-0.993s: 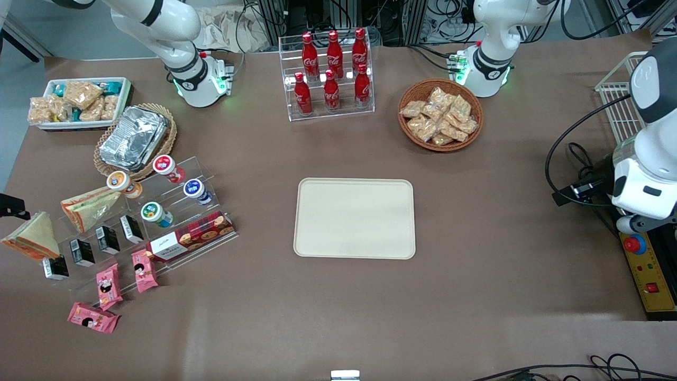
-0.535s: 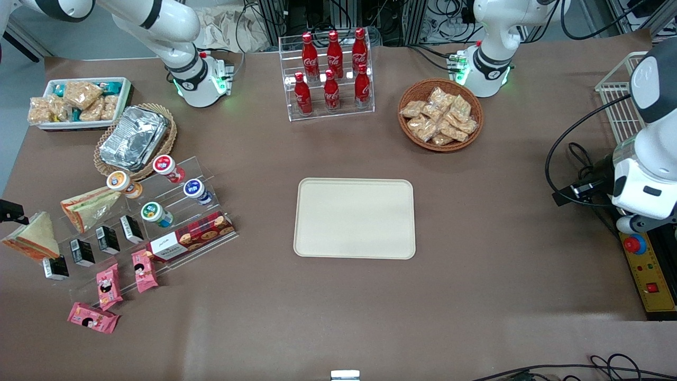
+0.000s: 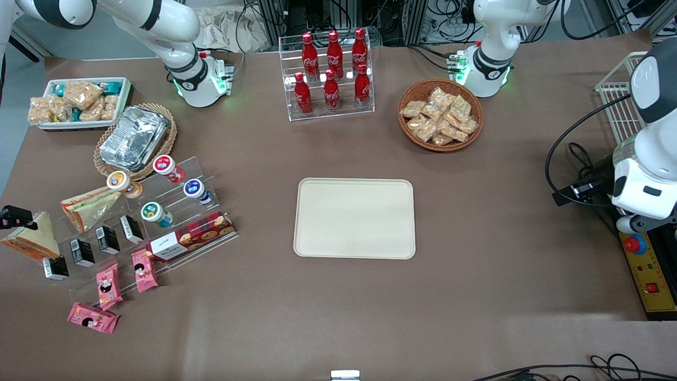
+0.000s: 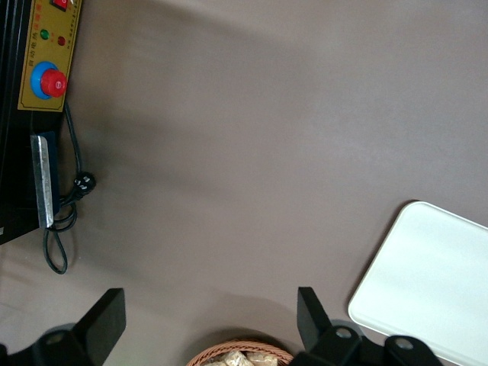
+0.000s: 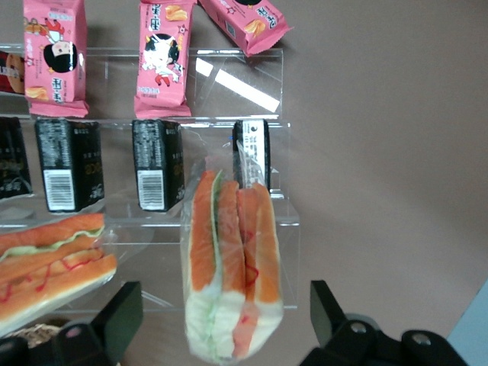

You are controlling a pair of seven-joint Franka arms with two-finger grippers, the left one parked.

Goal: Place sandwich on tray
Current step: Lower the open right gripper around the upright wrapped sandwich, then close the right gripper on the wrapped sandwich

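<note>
Approach step: claw lining up on sandwich.
Claw (image 5: 221, 324), fingers spread, is hovering over the sandwich (image 5: 229, 267) on the clear rack at the counter's working-arm end; next: descend, pinch, carry to tray (image 3: 354, 218).

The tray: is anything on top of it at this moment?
Nothing lies on the tray; its whole surface shows bare. The sandwich sits on the clear rack toward the working arm's end, with the claw open above it, one finger either side.
</note>
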